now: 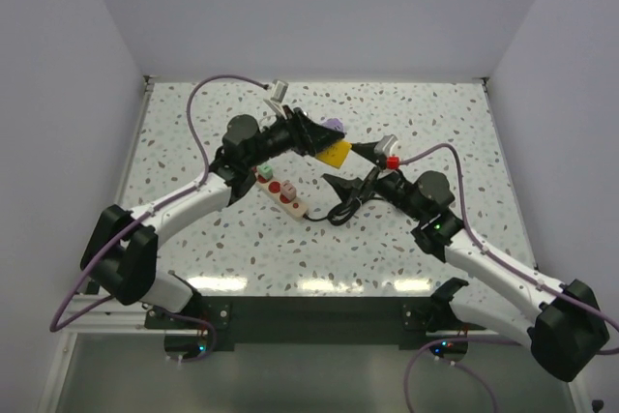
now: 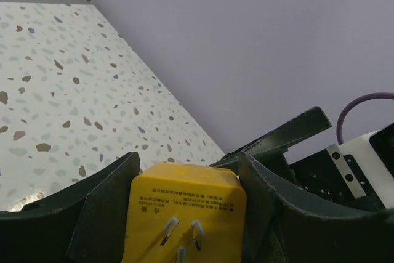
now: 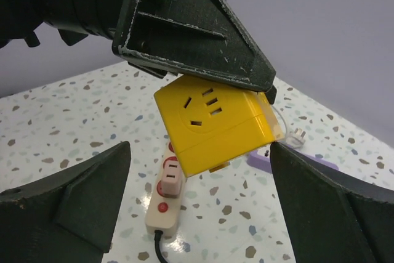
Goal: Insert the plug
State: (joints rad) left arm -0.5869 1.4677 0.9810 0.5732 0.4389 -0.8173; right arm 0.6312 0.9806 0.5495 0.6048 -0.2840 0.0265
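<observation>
speckled terrazzo table (image 1: 193,123) under plain lavender walls, and from the top camera both arms meet over the middle. the left gripper (image 1: 324,142) has the yellow plug cube (image 1: 336,154) up off the surface, just past the far end of the cream power strip (image 1: 280,191), which lies flat with its black cord (image 1: 338,215) trailing toward the right arm. the right gripper (image 1: 348,186) is raised about as high as the left one, carrying nothing. a small purple item (image 1: 334,126) lies behind the cube.

over to the left wrist: the fingers (image 2: 104,207) are about half spread and pressed on the cube's two sides, a firm clamp. three metal prongs (image 2: 181,235) stick out of the face turned to this camera, so they are not pointing down at the strip.

right wrist now: its own jaws stand as wide as they go, one finger (image 3: 68,207) on each side of the frame, nothing between them. the cube hangs just ahead, its socket face toward this camera, with the strip on the table below and beyond it.

my read: the cube is picked up and carried, but insertion is not yet begun. the next move calls for a handover, the right gripper closing on the cube, then the left one letting go; the free arm could steady the strip, since a light strip may slide or tip.
</observation>
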